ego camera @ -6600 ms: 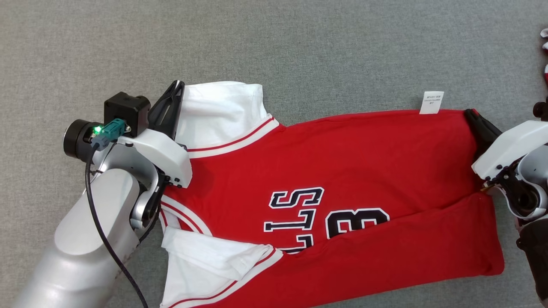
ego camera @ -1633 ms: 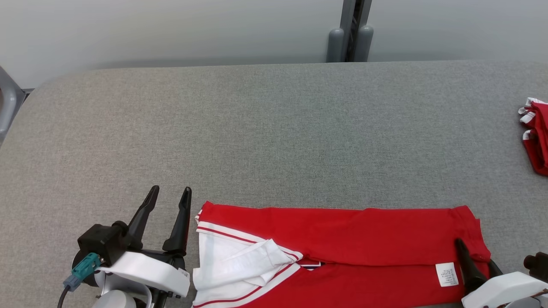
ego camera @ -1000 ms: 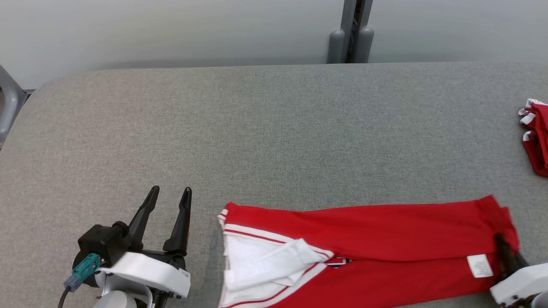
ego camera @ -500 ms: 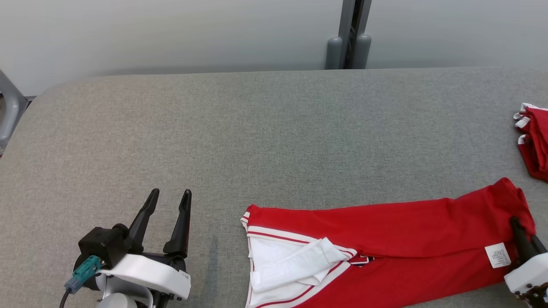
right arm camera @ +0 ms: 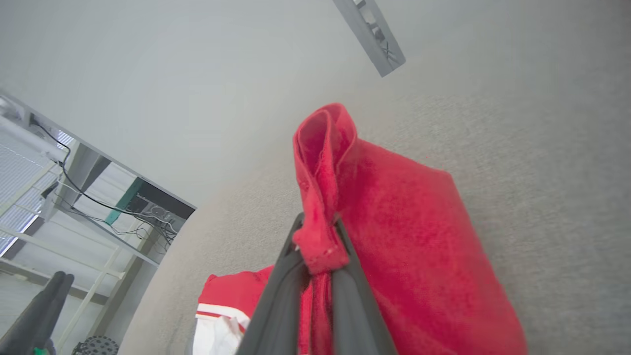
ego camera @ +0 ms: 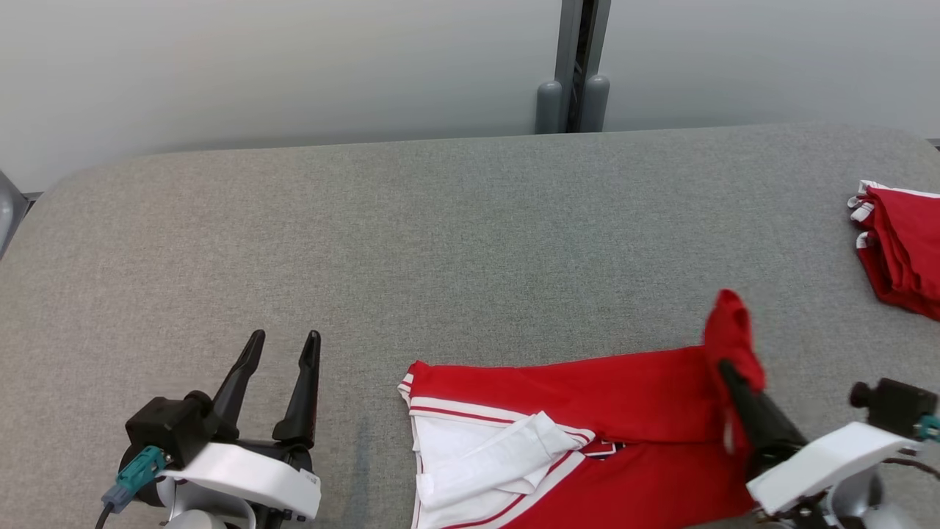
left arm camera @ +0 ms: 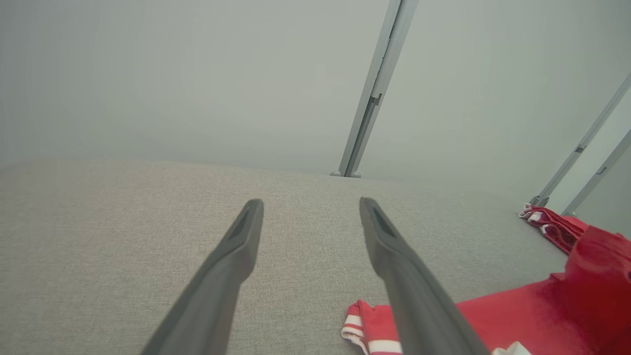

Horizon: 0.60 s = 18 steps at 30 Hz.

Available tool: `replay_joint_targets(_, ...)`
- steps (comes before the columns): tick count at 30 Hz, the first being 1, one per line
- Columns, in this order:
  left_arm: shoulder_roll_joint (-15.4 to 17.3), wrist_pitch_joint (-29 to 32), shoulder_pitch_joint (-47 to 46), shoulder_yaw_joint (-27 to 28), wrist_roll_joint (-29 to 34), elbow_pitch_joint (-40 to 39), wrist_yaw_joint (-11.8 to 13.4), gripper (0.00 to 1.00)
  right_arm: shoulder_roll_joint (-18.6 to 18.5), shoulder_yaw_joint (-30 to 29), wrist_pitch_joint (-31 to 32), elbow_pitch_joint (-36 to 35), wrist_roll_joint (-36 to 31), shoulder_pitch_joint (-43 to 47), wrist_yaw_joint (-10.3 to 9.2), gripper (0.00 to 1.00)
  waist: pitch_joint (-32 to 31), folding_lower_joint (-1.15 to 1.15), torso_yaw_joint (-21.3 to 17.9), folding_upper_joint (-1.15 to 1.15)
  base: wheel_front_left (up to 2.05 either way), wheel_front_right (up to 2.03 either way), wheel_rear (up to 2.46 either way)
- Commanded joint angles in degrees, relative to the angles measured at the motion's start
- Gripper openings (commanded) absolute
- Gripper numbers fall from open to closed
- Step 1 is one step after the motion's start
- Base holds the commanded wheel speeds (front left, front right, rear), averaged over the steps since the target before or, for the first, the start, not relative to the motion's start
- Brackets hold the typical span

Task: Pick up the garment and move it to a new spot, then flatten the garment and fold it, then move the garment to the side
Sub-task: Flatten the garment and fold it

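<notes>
Two grippers in view. The right gripper [ego camera: 728,371] was pinched tight on a bunched red hem of the garment [ego camera: 587,397], holding that end up off the grey table [ego camera: 440,235]. The white-trimmed end lay flat near the front edge. The left gripper [ego camera: 283,339] was spread wide and held nothing, near the garment's left end without touching it. Another folded red piece [ego camera: 899,250] lay well apart at the right.
</notes>
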Motion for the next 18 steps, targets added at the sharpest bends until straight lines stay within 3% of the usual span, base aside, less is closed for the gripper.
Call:
replay_joint_targets(1,0.5,-0.2,-0.3,0.4,-0.2,-0.1,0.2,1.0,1.9,-0.5,1.9,-2.8,0.5,1.0,0.0,0.0,0.0,0.0,-0.1,0.0,0.0,0.0,0.0)
replay_joint_targets(10,0.3,-0.2,-0.9,0.6,-0.8,-0.1,0.0,1.0,14.9,-0.9,11.4,-10.3,3.1,4.6,0.0,0.0,-0.3,0.0,1.2,0.0,0.0,0.0,0.0)
replay_joint_targets(18,-0.2,-0.2,-1.8,0.6,-0.8,0.4,-0.4,1.0,16.6,3.4,13.1,-10.3,5.6,4.5,0.0,0.0,-0.4,0.0,3.3,0.0,0.0,0.0,0.0)
